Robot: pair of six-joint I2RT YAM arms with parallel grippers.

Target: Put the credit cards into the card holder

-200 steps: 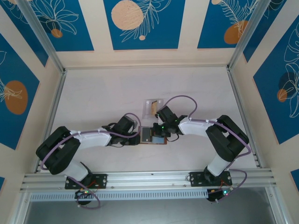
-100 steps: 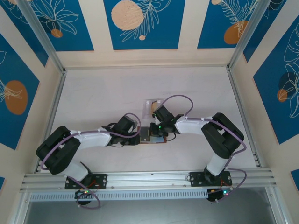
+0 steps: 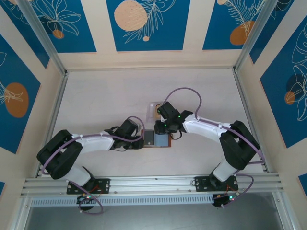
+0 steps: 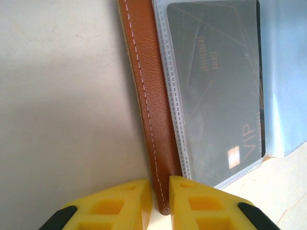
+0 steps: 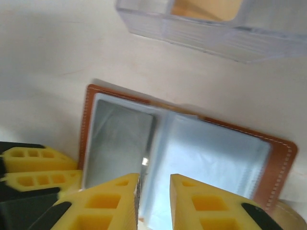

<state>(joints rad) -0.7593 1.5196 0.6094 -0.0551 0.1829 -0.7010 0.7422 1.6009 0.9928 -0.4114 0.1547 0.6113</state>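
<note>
The card holder (image 3: 165,144) lies open on the table, brown leather outside and grey-blue pockets inside. My left gripper (image 4: 160,201) is shut on its stitched brown left edge (image 4: 146,96); in the top view that gripper (image 3: 142,139) sits at the holder's left side. A dark credit card (image 4: 213,81) marked VIP sits in the clear left-hand sleeve. My right gripper (image 5: 154,196) hovers over the holder's middle fold (image 5: 158,143), jaws a little apart with nothing between them. From above, the right gripper (image 3: 161,128) is at the holder's far edge. A tan credit card (image 5: 206,7) rests in the clear box.
The clear plastic box (image 3: 155,109) stands just beyond the holder, close to the right wrist (image 3: 168,115). Aluminium rails (image 3: 57,103) and patterned walls bound the table. Pale open table surface (image 3: 105,96) extends left, right and to the back.
My right gripper has moved toward the back, from the holder's right half to its far edge, and its jaws have opened. The left gripper has kept its grip and place.
</note>
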